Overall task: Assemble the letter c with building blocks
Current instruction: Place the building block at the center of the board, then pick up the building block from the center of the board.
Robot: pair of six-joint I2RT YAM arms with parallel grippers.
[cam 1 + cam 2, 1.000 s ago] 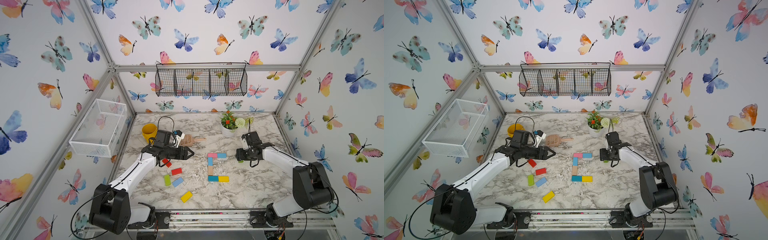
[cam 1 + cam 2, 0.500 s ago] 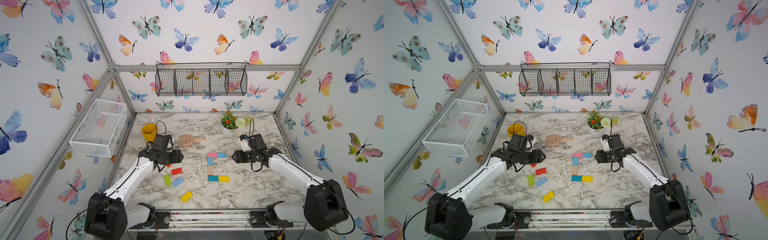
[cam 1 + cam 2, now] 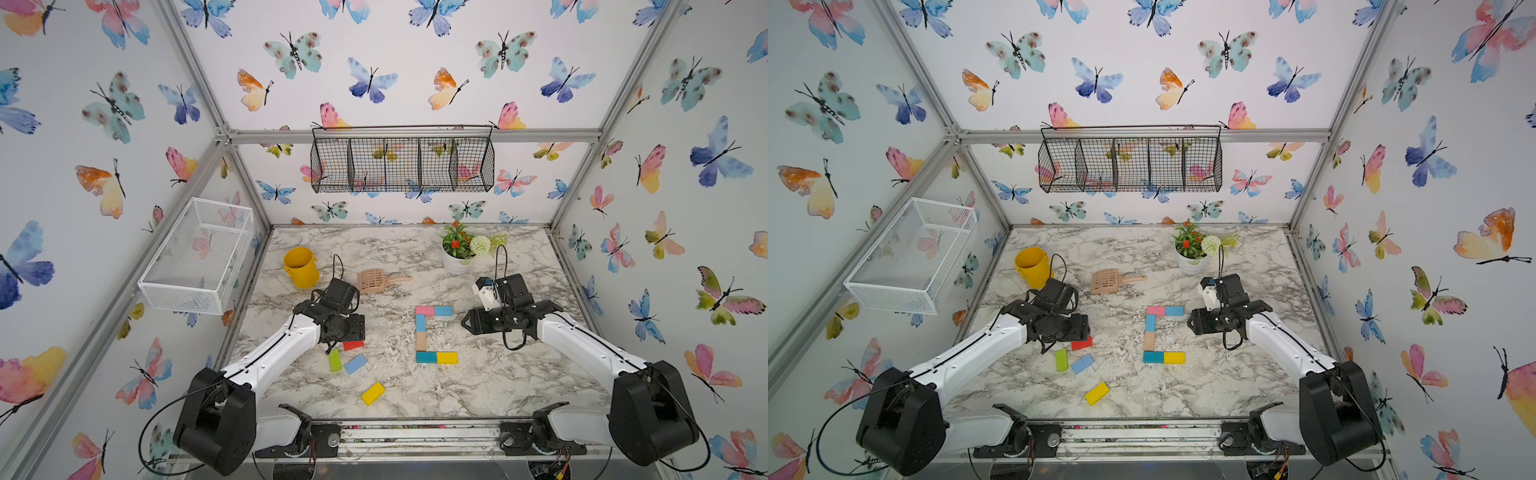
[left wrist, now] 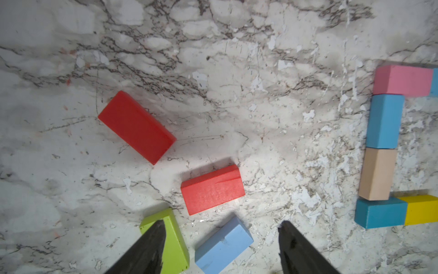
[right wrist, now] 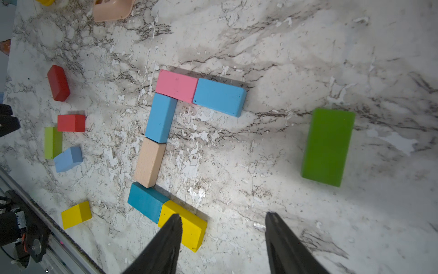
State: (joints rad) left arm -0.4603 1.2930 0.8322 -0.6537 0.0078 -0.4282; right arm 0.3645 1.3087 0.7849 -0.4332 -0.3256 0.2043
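Either side of the C-shaped building blocks, my left claw and right claw gape empty, so I'd lift clear, nudging nothing.

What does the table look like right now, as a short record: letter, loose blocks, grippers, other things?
Letter C: six blocks end to end
Top: pink, blue
Side: second blue, tan
Bottom: teal, yellow
Loose blocks: red, another red, light green, light blue, second yellow, dark green
Left gripper: open, empty, over the loose blocks
Right gripper: open, empty, beside the letter
Also: bucket, scoop, flower pot
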